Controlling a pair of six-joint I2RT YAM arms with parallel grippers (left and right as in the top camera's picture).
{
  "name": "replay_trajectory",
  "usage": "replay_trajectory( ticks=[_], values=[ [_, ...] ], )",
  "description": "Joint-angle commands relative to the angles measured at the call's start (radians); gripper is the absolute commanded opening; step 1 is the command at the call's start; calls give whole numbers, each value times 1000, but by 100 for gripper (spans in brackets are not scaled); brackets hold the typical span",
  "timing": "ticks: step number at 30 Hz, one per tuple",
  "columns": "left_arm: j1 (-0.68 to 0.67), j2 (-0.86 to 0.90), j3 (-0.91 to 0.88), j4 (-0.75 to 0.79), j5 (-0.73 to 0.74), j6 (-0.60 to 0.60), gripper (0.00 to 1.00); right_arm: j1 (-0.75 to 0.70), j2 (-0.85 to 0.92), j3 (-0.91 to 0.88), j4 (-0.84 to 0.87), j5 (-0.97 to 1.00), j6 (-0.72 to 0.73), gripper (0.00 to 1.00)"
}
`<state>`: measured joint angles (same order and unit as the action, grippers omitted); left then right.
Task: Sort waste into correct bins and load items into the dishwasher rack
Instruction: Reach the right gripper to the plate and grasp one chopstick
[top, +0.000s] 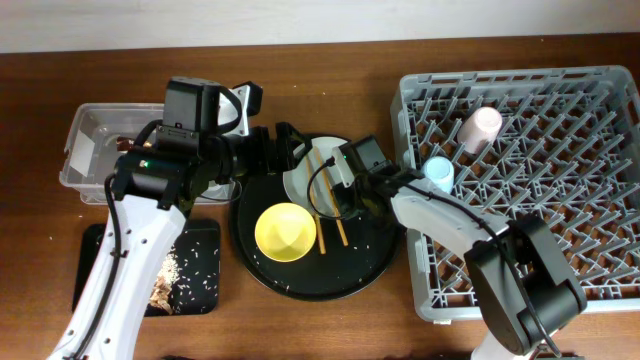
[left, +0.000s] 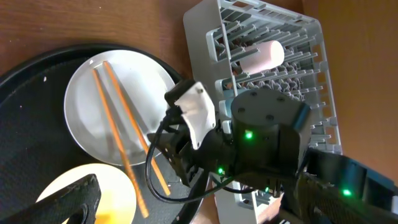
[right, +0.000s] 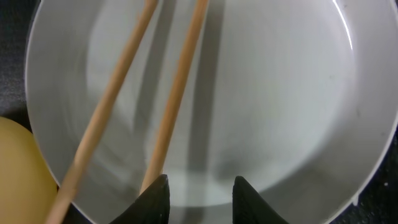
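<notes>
Far left: clear tub (top: 82, 128). In front of it is the small tray (top: 210, 232), with rice and tan scraps (top: 190, 265) in it. Left gripper (top: 288, 148) hovers over the back-left edge of the round tray (top: 375, 268), jaws wide, nothing between them. On the round tray the bowl (top: 285, 232) sits front-left, upright. The plate (top: 298, 182) is just behind it. Chopsticks (top: 328, 215) lie side by side, tips on the plate, the other ends running off its front edge onto the tray, just right of the bowl. Right gripper (right: 198, 198) is low over the plate's near rim, jaws at a narrow gap with only plate showing between them. One chopstick's end meets the left finger (right: 155, 196) on its outer side, not in the gap. Right: rack (top: 600, 90), with the pink cup (top: 482, 128) lying tilted on the pegs near its back-left. The blue cup (top: 438, 172) stands mouth down just in front, by the left wall.
</notes>
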<state>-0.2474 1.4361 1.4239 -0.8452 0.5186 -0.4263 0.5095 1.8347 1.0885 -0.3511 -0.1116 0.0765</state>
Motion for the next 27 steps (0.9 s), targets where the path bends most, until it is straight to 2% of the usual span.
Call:
replay_trajectory(
  ticks=[1,6,21,27],
  values=[
    [2,-4,-4,2,-4,13,99,8,2,124,-59,19,0,33],
    [2,-4,-4,2,-4,13,99,32,3,124,-114,11,8,33],
    [2,-4,-4,2,-4,13,99,45,84,94,-105,72,7,32],
    [2,-4,-4,2,-4,13,99,40,48,193,-145,72,6,33]
  ],
)
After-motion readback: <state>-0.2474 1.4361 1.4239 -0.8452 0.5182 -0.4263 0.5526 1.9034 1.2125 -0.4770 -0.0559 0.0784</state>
